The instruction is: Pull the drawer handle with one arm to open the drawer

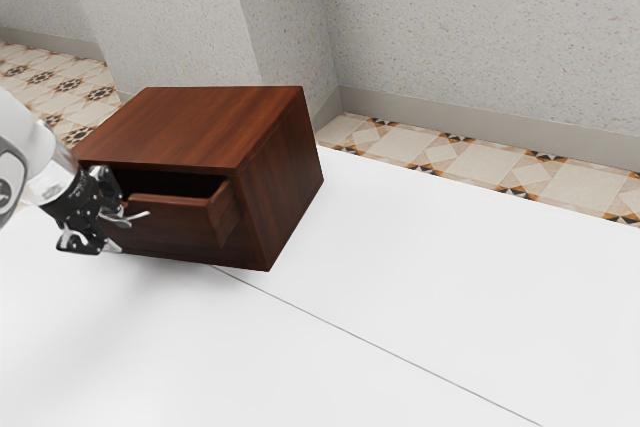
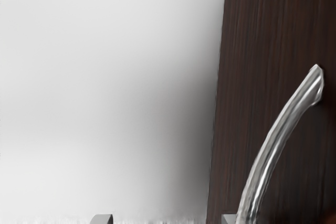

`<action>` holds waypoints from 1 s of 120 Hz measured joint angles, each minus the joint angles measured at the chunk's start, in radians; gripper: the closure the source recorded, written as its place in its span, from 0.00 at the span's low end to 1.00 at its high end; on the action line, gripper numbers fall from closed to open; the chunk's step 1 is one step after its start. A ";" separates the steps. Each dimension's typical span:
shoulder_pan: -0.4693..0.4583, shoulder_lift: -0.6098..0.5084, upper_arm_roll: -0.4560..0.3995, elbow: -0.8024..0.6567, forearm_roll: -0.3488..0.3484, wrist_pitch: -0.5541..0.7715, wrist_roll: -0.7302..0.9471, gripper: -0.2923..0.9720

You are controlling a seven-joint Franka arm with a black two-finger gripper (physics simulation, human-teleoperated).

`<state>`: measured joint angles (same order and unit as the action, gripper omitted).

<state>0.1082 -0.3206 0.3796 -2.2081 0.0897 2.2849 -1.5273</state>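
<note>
A dark wooden cabinet (image 1: 215, 132) stands on the white table. Its drawer (image 1: 185, 217) sticks out a little from the cabinet front, leaving a dark gap above it. A curved silver handle (image 1: 137, 214) juts from the drawer front. My black gripper (image 1: 92, 219) sits right at that handle, on the exterior view's left. In the wrist view the handle (image 2: 278, 145) arcs over the dark drawer front (image 2: 273, 51). Two fingertips (image 2: 102, 219) stand wide apart, and the handle runs down beside one of them, not between them. The gripper is open.
The white table top (image 1: 400, 307) stretches broadly toward the exterior view's right and front. Patterned floor tiles (image 1: 480, 162) and a speckled wall lie behind the table. The cabinet is the sole object on the table.
</note>
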 joint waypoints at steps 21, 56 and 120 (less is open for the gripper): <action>-0.001 -0.019 0.002 -0.019 0.002 0.000 -0.001 0.60; 0.002 -0.066 0.002 -0.057 0.009 -0.001 -0.002 0.60; 0.012 -0.135 0.004 -0.117 0.011 -0.002 -0.003 0.59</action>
<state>0.1201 -0.4560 0.3833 -2.3249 0.1006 2.2832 -1.5301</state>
